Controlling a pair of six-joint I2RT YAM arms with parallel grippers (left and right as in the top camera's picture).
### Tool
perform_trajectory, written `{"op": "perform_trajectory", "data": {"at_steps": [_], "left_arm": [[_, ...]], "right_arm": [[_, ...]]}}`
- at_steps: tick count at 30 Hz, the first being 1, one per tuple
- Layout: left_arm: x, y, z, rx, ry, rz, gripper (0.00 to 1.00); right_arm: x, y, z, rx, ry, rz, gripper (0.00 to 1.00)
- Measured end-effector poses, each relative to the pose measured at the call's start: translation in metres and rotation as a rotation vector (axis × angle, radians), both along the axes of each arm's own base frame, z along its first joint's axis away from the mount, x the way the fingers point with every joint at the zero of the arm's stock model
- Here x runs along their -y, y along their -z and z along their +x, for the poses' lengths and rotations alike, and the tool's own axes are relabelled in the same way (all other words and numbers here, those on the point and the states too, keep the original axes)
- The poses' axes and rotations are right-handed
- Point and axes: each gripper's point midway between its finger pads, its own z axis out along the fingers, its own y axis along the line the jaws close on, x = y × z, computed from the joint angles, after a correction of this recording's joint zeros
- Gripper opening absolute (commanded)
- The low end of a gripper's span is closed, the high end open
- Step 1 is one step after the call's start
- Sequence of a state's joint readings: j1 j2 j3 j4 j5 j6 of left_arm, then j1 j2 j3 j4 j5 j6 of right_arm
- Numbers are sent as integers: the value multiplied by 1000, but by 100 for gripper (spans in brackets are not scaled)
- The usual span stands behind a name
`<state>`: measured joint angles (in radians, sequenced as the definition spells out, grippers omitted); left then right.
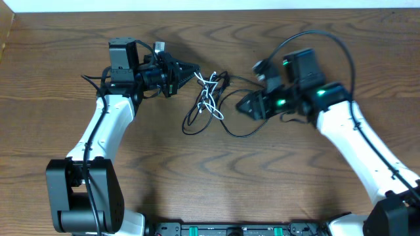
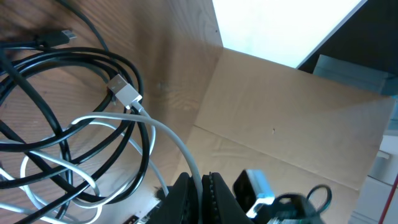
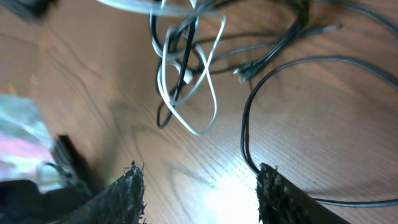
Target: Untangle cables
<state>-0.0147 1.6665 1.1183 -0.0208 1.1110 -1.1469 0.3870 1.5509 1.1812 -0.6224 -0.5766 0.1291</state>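
The cables lie tangled at the table's middle: a short white cable [image 1: 209, 92] looped through longer black cables [image 1: 230, 128]. My left gripper [image 1: 195, 71] reaches the tangle's upper left. In the left wrist view it [image 2: 204, 186] is shut on the white cable [image 2: 168, 134], whose silver plug [image 2: 124, 92] rests over the black loops [image 2: 62, 59]. My right gripper [image 1: 241, 105] is raised above the table at the tangle's right side. In the right wrist view it [image 3: 202, 183] is open with only bare wood between the jaws. A black cable [image 3: 244, 134] runs just beside its right finger [image 3: 277, 190], and the white loops [image 3: 208, 93] lie ahead.
The wooden table [image 1: 210, 177] ends at a pale back edge [image 1: 210, 5]. A cardboard wall [image 2: 280, 124] stands beyond the table in the left wrist view. The right arm's own thick black wire [image 1: 315, 36] arcs above it.
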Motion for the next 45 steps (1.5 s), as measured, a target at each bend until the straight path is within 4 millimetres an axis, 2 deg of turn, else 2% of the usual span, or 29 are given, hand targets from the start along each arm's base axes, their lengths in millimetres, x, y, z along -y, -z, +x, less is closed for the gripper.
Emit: {"op": "perform_trajectory", "data": {"at_steps": [5,10,12,15,16,19,22,24,25,27,28,30,32,34,38,43,45], "left_arm": [[0,0,0,-1,0,0,8],[0,0,0,-3,0,0,8],[0,0,0,-3,0,0,8],[0,1,0,-4,0,0,8],[0,1,0,-4,0,0,8],[0,1,0,-4,0,0,8],[0,1,0,-4,0,0,8],[0,1,0,-4,-1,1,8],[0,1,0,-4,0,0,8],[0,0,0,-4,0,0,8],[0,0,0,-4,0,0,8],[0,0,0,-4,1,0,8],[0,0,0,-4,1,0,8],[0,0,0,-4,0,0,8],[0,0,0,-4,0,0,8],[0,0,0,-5,0,-1,8],[0,1,-1,-5,0,-1,8]], "right_arm": [[-35,24,-7,138,-69,-62,58],[-55,52,-2,234,-83,-116,56],[-58,67,2,243,-74,-150,44],[-57,83,9,247,-60,-187,7],[-56,87,10,242,-55,-196,2],[-54,96,11,232,-51,-216,1],[-55,90,10,236,-58,-200,1],[-54,73,9,256,-56,-169,1],[-50,38,12,320,-34,-118,1],[-43,3,16,387,-4,-67,1],[-34,-24,17,433,27,-33,1],[-18,-54,16,473,75,3,1],[-6,-65,13,472,104,9,1],[8,-62,8,428,131,-12,1],[28,-31,0,274,190,-78,1],[34,13,-6,75,259,-138,2],[31,23,-7,28,259,-134,2]]}}
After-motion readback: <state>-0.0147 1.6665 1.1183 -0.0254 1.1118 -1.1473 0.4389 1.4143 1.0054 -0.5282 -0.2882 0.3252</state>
